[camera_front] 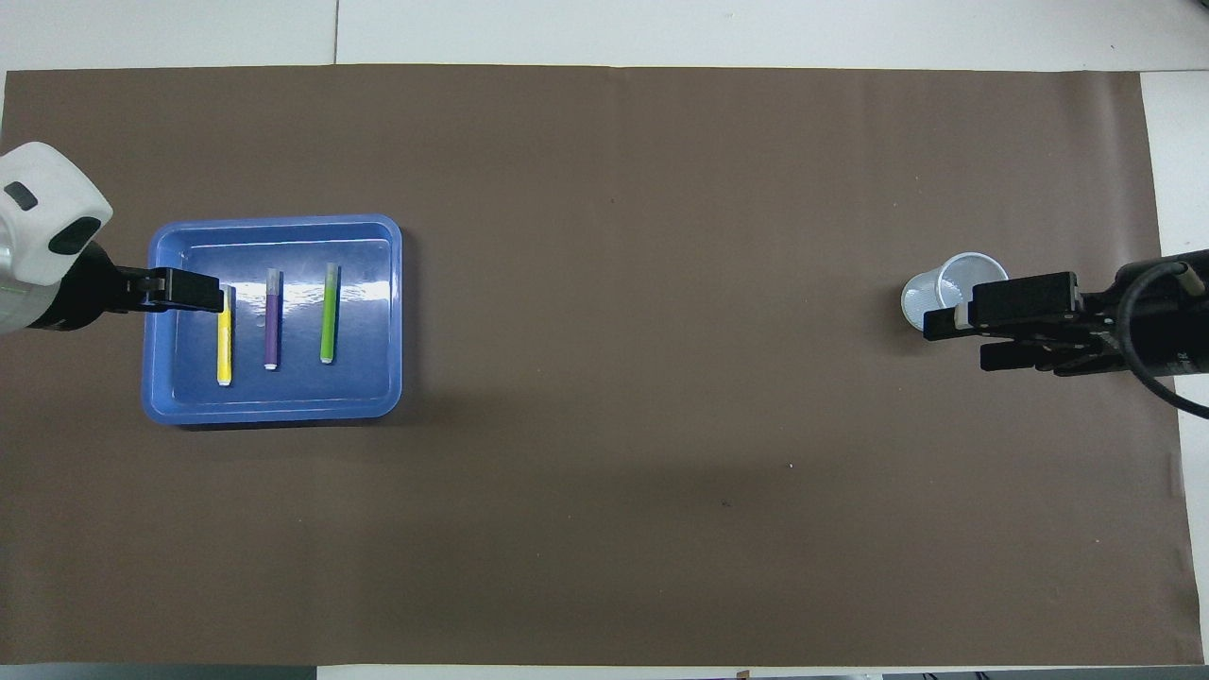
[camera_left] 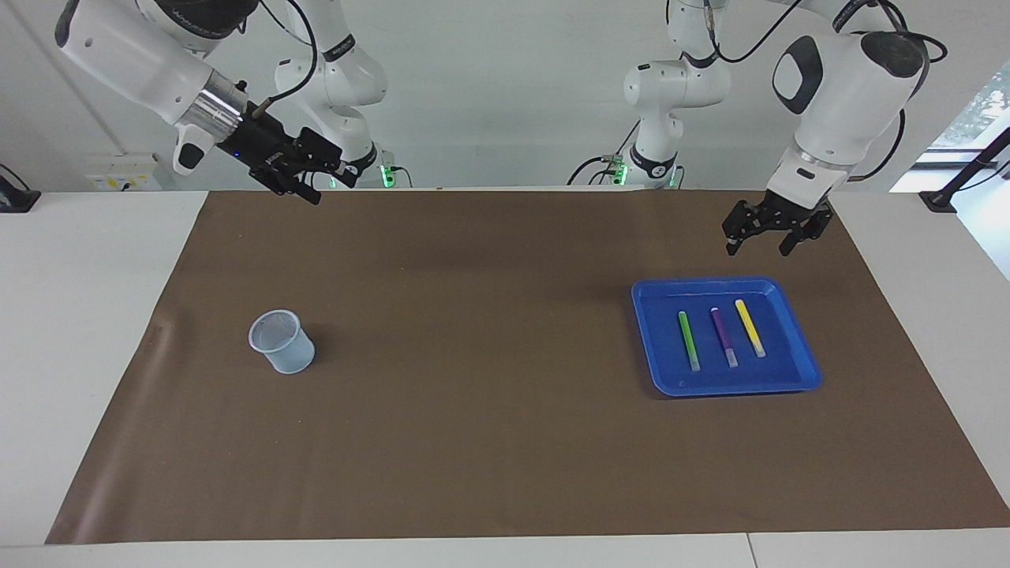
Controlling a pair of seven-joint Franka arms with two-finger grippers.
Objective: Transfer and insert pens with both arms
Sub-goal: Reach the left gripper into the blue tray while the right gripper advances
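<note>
Brown mat (camera_left: 505, 410) covers most of the white worktop (camera_left: 87, 331). Blue tray (camera_left: 797, 383) sits on the mat toward the left arm's end of the worktop, with three pens lying flat in it side by side, apart from each other, roughly parallel, pale cap ends pointing away from the robots. Green pen (camera_left: 688, 339) is the one closest to the mat's middle, purple pen (camera_left: 723, 336) lies in between, yellow pen (camera_left: 750, 326) is closest to the left arm's end. Translucent cup (camera_left: 282, 341) stands upright on the mat toward the right arm's end, well apart from the tray, nothing visible in it. Left gripper (camera_left: 772, 244) hangs in the air pointing down, over the mat just at the tray's robot-side edge, fingers spread, nothing held, no contact with tray or pens. In the overhead view the left gripper (camera_front: 194, 290) overlaps the tray rim and the yellow pen (camera_front: 225, 348), but the facing view shows it raised clear. Right gripper (camera_left: 316, 185) is up in the air over the robot-side edge of the mat at the right arm's end, tilted, fingers apart, holding nothing, well clear of the cup. Left arm is moving, right arm barely moves.
</note>
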